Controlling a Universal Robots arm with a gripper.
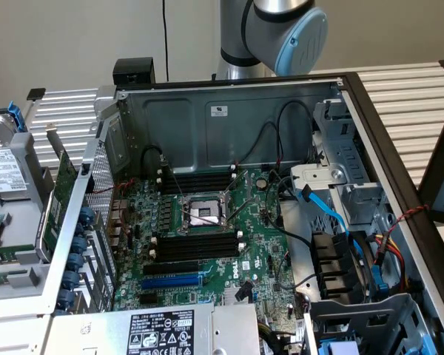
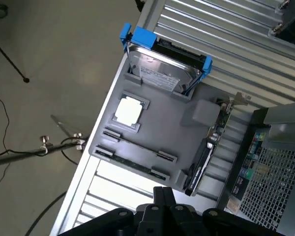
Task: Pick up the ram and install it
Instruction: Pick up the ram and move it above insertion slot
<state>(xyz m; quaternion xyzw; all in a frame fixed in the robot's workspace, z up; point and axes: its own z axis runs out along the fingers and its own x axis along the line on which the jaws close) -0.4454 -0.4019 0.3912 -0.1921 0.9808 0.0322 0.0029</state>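
Gripper (image 2: 163, 194): black, hanging high above the grey tray (image 2: 179, 123). Its tips look pressed together, with nothing between them.
Ram (image 1: 11, 251): a thin green strip on edge in a long cradle. It runs along the tray edge opposite the hard drive (image 2: 164, 69), well apart from the gripper and untouched.
Processor chip (image 2: 129, 110): pale square lying flat on the tray, between the ram and the hard drive.
Expansion card (image 2: 214, 142): on edge along the tray side nearest the computer case (image 1: 229, 111).
Memory slots (image 1: 196, 248): long black rows on the motherboard (image 1: 266, 259) inside the open case. All look empty.
Progress: by my judgement nothing is done. The ram is neither gripped nor lifted, and gripping it, lifting it and seating it in a slot are all left to do.
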